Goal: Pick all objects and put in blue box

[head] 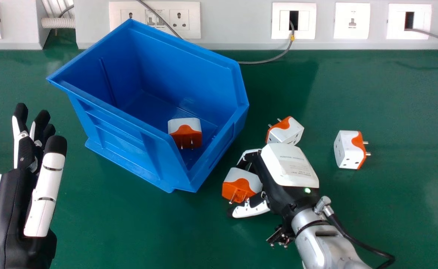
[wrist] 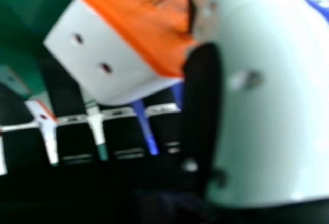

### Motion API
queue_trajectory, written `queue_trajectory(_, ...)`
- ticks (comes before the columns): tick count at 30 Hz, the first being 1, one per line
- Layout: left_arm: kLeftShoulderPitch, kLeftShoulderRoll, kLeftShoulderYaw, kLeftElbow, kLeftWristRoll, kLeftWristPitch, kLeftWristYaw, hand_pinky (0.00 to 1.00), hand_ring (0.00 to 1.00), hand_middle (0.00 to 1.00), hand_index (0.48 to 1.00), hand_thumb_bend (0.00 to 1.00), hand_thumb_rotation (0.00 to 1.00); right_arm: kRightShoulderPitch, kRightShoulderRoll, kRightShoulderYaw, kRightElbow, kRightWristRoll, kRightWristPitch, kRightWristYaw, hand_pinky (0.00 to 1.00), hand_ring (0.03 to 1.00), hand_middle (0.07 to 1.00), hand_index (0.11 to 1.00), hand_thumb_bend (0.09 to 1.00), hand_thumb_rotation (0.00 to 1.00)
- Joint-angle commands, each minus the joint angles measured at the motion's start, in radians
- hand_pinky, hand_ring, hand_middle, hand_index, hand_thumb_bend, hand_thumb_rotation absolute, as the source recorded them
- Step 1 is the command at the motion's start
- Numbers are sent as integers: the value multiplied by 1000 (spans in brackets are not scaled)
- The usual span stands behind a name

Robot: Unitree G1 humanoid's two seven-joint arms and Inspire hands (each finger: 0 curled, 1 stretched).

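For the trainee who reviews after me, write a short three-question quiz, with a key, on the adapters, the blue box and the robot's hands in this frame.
1. How many white-and-orange adapters lie inside the blue box?
A) none
B) one
C) three

2. True or false: in the head view, the prongs of the adapter farthest to the right point towards the box.

3. Which of the robot's hands has an adapter between its thumb and fingers?

Key: 1. B; 2. false; 3. the right hand
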State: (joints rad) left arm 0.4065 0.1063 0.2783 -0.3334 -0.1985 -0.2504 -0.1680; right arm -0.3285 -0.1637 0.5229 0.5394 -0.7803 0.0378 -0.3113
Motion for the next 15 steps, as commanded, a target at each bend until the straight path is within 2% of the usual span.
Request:
queue_trajectory(1, -3, 1, 3, -20, -6, -8, 4, 1000, 1000, 1000, 985, 557, 809, 47, 7, 19, 9, 11, 11, 45, 158, 223, 305, 487, 487, 169)
queue_trajectory(3, -5, 1, 4, -14, -8, -13, 2, 1000, 1000, 1000, 982, 559, 806, 50, 5, 18, -3, 13, 16, 53, 156, 222, 307, 485, 486, 165)
queue_trajectory(11, -13, 1, 3, -3, 2, -28, 1, 1000, 1000, 1000, 977, 557, 800, 112, -10, 13, -133, 22, 41, 75, 130, 192, 276, 476, 483, 154)
queue_trajectory(15, -17, 1, 2, -7, 2, -21, 4, 1000, 1000, 1000, 978, 558, 804, 152, -30, 3, -209, 22, 34, 85, 115, 173, 253, 474, 482, 151)
